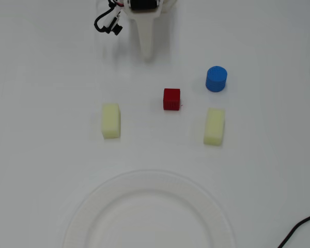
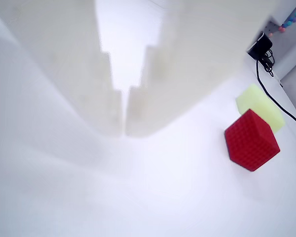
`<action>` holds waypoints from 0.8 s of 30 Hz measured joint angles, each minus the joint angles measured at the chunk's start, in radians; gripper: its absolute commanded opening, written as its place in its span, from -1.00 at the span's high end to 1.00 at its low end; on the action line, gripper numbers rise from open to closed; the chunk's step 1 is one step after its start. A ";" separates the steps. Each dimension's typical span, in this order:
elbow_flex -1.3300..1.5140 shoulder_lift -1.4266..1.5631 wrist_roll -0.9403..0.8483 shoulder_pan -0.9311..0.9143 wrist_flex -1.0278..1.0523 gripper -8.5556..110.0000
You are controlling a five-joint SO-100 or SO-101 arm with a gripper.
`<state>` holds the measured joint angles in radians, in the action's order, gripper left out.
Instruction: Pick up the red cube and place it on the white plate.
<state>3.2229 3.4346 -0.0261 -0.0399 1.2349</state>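
I saw my fingers [image 2: 122, 131] pressed together, empty, short of the red cube [image 1: 171, 99], which sat on the bench [image 1: 41, 77] between two yellow blocks [image 1: 111, 121], apart from the white plate [image 1: 144, 181].

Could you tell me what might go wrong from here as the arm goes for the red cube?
The gripper is shut and short of the red cube; moving in without opening its fingers could shove the cube. The blue cylinder and a pale yellow block sit close by in the overhead view and might be bumped. The white plate nearly blends with the table, so a misjudged release could miss it.
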 measured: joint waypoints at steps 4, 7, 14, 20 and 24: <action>0.000 0.000 0.005 0.000 0.000 0.86; -0.002 0.000 0.012 0.000 0.000 0.86; -0.193 -0.092 0.021 0.017 0.000 0.86; -0.518 -0.471 0.051 0.064 0.000 0.81; -0.584 -0.597 0.061 0.104 -0.052 0.65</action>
<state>2.6384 2.8379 0.0353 0.0644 1.1827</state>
